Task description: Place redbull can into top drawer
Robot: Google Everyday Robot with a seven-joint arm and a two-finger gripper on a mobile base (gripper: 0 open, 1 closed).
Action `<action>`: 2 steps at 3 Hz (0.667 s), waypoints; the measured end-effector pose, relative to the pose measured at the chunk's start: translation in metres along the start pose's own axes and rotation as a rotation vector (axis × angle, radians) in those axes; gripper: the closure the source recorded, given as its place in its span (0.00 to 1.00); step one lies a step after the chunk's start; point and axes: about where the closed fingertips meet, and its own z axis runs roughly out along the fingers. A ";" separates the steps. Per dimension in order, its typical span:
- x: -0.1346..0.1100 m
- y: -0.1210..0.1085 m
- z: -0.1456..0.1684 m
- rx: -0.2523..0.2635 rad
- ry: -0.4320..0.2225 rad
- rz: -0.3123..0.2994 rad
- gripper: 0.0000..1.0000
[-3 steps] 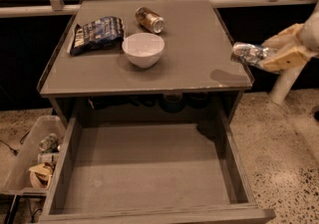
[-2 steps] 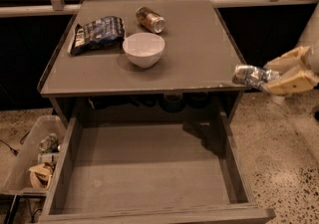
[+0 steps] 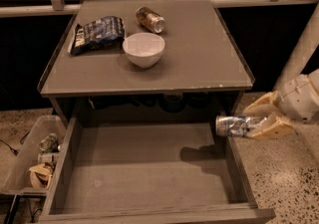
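Note:
The redbull can (image 3: 233, 126) is slim and silver with bluish patches. It lies horizontal in my gripper (image 3: 259, 118), which is shut on it at the right side, just over the right wall of the top drawer (image 3: 144, 168). The drawer is pulled out, wide and grey, with nothing on its flat bottom. The can's shadow falls on the drawer floor at the right.
On the tabletop (image 3: 199, 54) stand a white bowl (image 3: 143, 49), a golden-brown can (image 3: 150, 19) on its side and a dark snack bag (image 3: 97, 33). A pale plastic bin (image 3: 30, 153) with rubbish sits on the floor at the left.
My gripper has carried the can down from tabletop height beside the table's right edge to the level of the drawer's right wall, and slightly leftward.

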 end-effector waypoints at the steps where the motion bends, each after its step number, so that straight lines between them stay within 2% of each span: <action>1: 0.006 0.008 0.010 -0.027 0.011 0.007 1.00; 2: 0.005 0.006 0.014 -0.027 0.008 0.010 1.00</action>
